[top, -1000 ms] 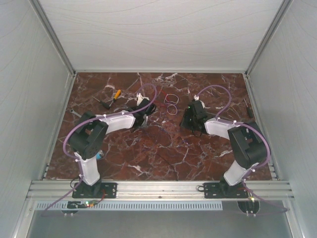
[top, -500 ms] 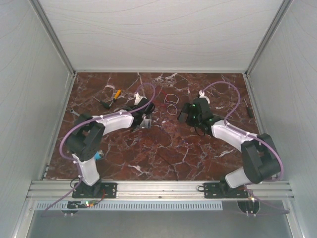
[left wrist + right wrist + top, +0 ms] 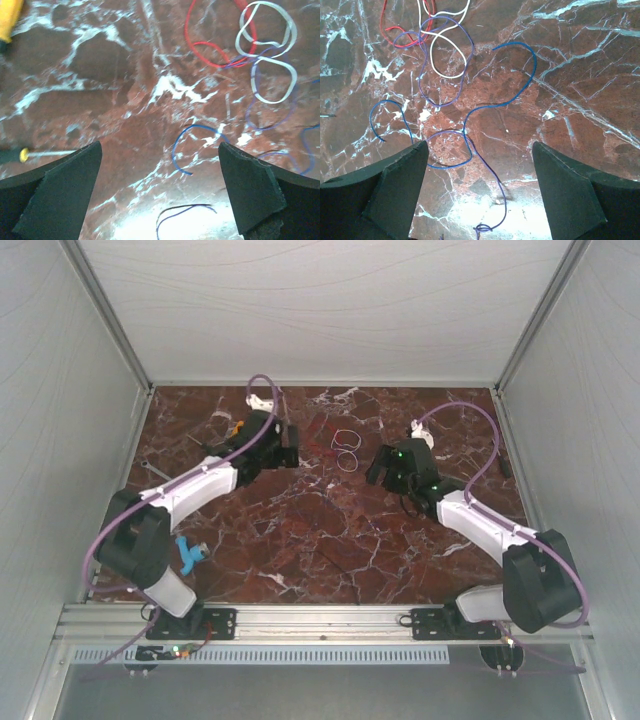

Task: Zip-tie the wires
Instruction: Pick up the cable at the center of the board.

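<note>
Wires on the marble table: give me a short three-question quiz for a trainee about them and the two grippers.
1. True or false: the left gripper is shut on the wires.
2. In the right wrist view, which colour of strand lies nearest the right gripper? A red, B blue, C white.
3. In the top view, on which side of the wires does the yellow-handled tool lie?
Key: 1 false, it stands open above them; 2 B; 3 left.
</note>
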### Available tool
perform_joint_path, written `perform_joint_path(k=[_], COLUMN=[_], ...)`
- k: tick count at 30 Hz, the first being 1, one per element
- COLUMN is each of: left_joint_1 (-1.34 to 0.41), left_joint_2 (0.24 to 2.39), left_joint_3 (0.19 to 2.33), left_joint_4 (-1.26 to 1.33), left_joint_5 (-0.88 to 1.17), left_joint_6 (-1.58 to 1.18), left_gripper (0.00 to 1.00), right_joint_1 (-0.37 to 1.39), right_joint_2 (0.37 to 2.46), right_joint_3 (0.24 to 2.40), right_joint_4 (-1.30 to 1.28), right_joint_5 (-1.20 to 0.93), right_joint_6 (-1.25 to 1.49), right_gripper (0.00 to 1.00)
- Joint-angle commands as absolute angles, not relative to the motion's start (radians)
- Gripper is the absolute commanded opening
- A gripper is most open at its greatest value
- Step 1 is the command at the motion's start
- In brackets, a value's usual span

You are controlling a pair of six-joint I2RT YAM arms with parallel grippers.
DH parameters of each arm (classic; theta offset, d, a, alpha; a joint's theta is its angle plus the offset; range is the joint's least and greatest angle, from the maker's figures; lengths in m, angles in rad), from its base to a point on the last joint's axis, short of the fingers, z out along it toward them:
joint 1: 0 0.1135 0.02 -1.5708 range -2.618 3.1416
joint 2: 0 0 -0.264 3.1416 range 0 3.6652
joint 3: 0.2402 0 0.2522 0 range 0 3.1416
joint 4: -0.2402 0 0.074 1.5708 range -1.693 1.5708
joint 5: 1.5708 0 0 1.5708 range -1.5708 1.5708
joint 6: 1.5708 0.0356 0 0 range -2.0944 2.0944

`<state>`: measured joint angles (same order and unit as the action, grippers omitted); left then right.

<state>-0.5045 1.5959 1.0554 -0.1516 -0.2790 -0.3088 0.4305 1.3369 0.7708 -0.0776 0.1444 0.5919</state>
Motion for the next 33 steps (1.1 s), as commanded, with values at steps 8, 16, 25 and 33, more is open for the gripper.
perform_joint_path(k=[8, 16, 25, 33], left_joint_1=[-0.383, -0.383, -0.4, -0.41], left_joint_2=[1.888, 2.105, 2.247, 2.311], left_joint_3=[1.369, 1.551, 1.671, 1.757], left_joint_4=[-0.035, -0.08, -0.131, -0.153], left_joint_5=[0.315, 0.426, 0.463, 0.468], left_joint_6=[-0.176, -0.101, -0.065, -0.062], left_gripper=[0.83, 0.56, 0.5, 0.44], right_joint_1=[0.42, 0.408, 0.395, 0.387], right_joint_2=[1.273, 1.271, 1.268, 1.275], right_joint_3=[0.716, 0.697, 0.689, 0.686], right_joint_4=[-0.026, -0.004, 0.004, 0.008], right_joint_5=[0.174, 0.12, 0.093, 0.076], right_joint_6=[0.57, 0.581, 0.587, 0.591], right_gripper=[0.82, 0.81, 0.81, 0.81])
